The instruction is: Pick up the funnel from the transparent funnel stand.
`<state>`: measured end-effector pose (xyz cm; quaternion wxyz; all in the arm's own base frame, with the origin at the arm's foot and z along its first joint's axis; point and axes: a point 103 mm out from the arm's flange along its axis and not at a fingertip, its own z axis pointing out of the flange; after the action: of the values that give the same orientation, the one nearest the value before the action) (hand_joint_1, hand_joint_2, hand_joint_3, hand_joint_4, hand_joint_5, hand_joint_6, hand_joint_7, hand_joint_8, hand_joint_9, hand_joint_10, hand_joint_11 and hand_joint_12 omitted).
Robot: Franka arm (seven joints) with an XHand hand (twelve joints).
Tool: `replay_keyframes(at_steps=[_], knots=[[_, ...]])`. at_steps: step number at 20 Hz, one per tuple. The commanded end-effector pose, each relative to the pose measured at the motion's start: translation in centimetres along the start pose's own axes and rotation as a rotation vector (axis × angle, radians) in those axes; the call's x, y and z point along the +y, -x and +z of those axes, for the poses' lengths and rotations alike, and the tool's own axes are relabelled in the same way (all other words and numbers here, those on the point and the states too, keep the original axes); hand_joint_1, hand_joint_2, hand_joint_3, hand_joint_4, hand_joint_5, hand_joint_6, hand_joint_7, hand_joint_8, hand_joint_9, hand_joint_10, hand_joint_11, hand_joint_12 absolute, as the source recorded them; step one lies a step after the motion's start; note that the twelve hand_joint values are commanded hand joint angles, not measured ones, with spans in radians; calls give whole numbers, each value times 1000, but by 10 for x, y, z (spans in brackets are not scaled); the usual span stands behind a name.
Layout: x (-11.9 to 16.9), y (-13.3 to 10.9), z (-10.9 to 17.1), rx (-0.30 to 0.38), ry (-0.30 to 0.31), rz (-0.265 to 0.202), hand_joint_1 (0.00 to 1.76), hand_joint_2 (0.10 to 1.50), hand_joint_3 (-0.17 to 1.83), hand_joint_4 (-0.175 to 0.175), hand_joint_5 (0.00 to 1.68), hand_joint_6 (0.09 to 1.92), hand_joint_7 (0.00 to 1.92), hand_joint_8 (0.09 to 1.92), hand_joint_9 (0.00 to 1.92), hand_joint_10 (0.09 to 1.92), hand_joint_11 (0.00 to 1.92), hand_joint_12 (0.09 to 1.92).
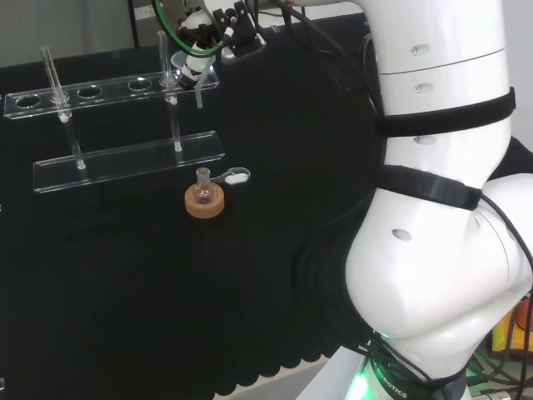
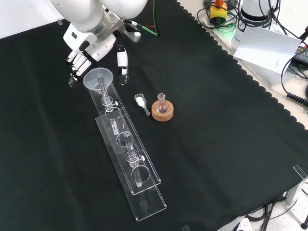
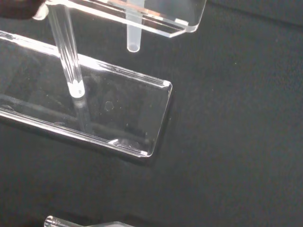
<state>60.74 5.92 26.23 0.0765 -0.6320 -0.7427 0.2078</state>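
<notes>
White arm links [image 1: 441,208] stand nearest the head camera, at that view's right. Beyond them lies the black cloth [image 2: 226,144] carrying the transparent funnel stand [image 2: 127,159], a long two-tier rack with holes in its upper shelf. Funnel [image 2: 98,79]: seated in the end hole of the stand nearest the arm, its bowl resting on the upper shelf and its stem [image 3: 134,28] hanging through it, short of the base plate. Hand [image 2: 91,45]: arrived at the funnel, fingers [image 2: 75,65] on one side of the bowl and the thumb [image 2: 123,61] on the other; they appear to bracket the rim without closing on it, though contact cannot be confirmed. Judged progress: the approach is done; the grasp and the lift out of the hole remain. Small flask [image 2: 161,101] in a cork ring [image 2: 162,111] and a small white scoop [image 2: 141,101] lie beside the stand, untouched. Hard to make out: the funnel's clear rim against the hand in the head view, and the exact finger curl.
</notes>
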Motion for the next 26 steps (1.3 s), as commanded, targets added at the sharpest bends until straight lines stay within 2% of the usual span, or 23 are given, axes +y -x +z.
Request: replay_keyframes(at_steps=[1, 14, 22, 25, 26], knots=[[2, 1, 1, -15, -8, 8, 633, 755, 166, -90, 99, 87, 76, 751, 338, 777, 118, 1518], [7, 2, 3, -59, -25, 13, 655, 762, 205, -72, 261, 87, 135, 759, 387, 748, 114, 1493], [7, 1, 0, -69, -24, 18, 690, 760, 225, -71, 283, 87, 157, 761, 407, 741, 114, 1488], [7, 2, -1, -71, -20, 27, 708, 750, 255, -68, 327, 87, 173, 753, 431, 720, 118, 1479], [7, 2, -1, -74, -18, 30, 727, 749, 275, -61, 391, 87, 178, 747, 439, 710, 121, 1473]])
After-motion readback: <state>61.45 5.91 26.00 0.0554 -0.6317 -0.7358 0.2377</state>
